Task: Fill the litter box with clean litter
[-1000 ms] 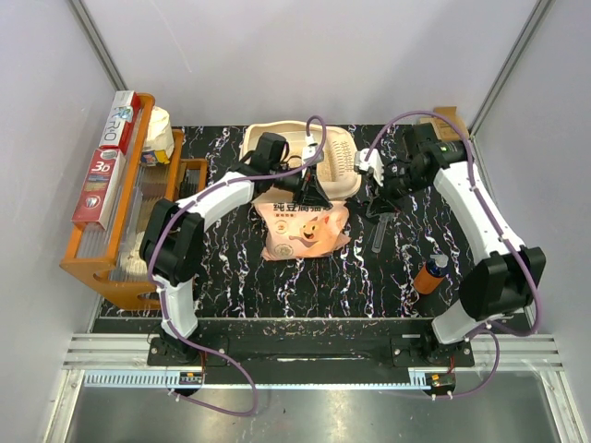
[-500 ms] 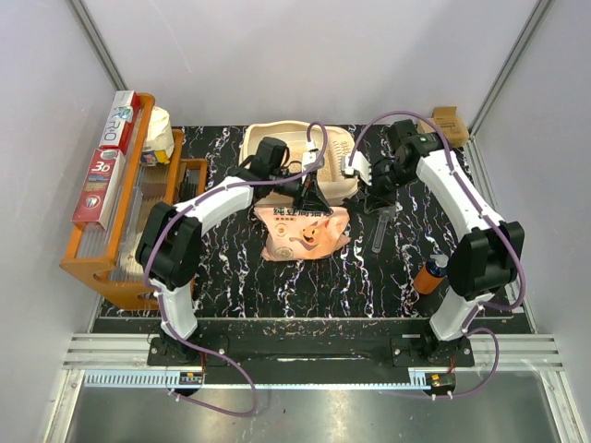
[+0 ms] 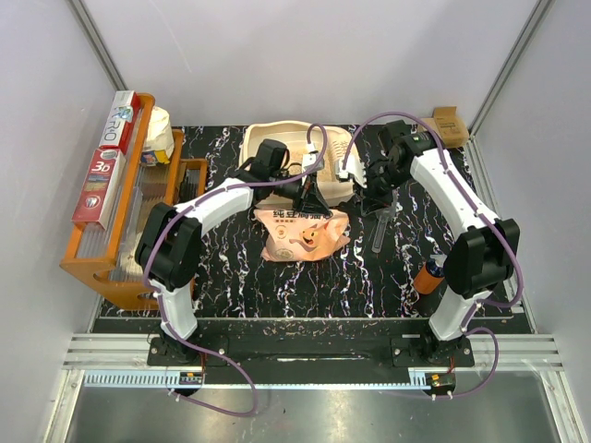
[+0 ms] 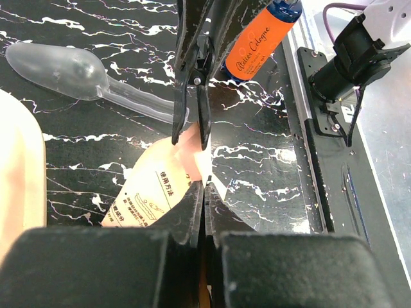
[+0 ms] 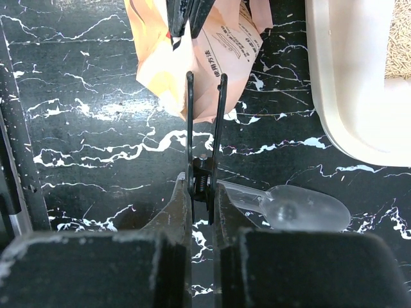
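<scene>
I see a black marbled counter point(image 3: 231, 268) boxed in by pale walls point(image 3: 305, 55). The litter box point(image 3: 254, 138) sits at its far edge with litter point(image 5: 401, 38) inside; left fingers point(image 4: 183, 96) clench the bag point(image 3: 305, 235), right fingers point(image 5: 191, 128) pressed nearly together on a black spring clip

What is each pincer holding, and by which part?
Left pincer pinches the pink bag at its top edge. Right pincer squeezes a black spring clip by its handle end.
</scene>
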Motion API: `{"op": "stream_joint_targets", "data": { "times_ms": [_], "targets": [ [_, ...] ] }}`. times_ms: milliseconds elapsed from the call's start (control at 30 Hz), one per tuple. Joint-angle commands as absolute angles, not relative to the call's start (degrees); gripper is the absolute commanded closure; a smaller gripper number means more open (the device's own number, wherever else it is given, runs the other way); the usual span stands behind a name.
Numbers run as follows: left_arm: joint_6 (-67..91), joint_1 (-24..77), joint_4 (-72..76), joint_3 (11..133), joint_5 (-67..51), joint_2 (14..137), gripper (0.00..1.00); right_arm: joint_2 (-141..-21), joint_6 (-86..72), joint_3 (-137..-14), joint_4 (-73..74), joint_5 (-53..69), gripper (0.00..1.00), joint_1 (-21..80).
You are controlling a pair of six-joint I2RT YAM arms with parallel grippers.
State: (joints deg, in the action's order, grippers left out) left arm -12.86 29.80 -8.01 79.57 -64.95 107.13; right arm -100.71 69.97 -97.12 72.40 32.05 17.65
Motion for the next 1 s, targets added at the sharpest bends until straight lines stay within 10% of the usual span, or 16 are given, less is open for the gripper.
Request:
{"op": "stream_joint_targets", "data": {
  "times_ms": [0,800,967],
  "targets": [
    [-13.27,29.88,-5.36,79.45,-65.57,103.89,1.00,-100.29,69.00,-100.37,75.94,33.31,1.00,18.90],
    [-11.60,29.88,-4.39,79.89,-65.22,103.89,1.00,-103.44,68.55,-100.63,75.14,28.04,1.00,20.21],
    [-11.77,29.62,-5.61,79.19,-63.72,103.01,0.74,-103.10,68.82,-101.51,75.85,28.74,1.00,21.18]
  ]
}}
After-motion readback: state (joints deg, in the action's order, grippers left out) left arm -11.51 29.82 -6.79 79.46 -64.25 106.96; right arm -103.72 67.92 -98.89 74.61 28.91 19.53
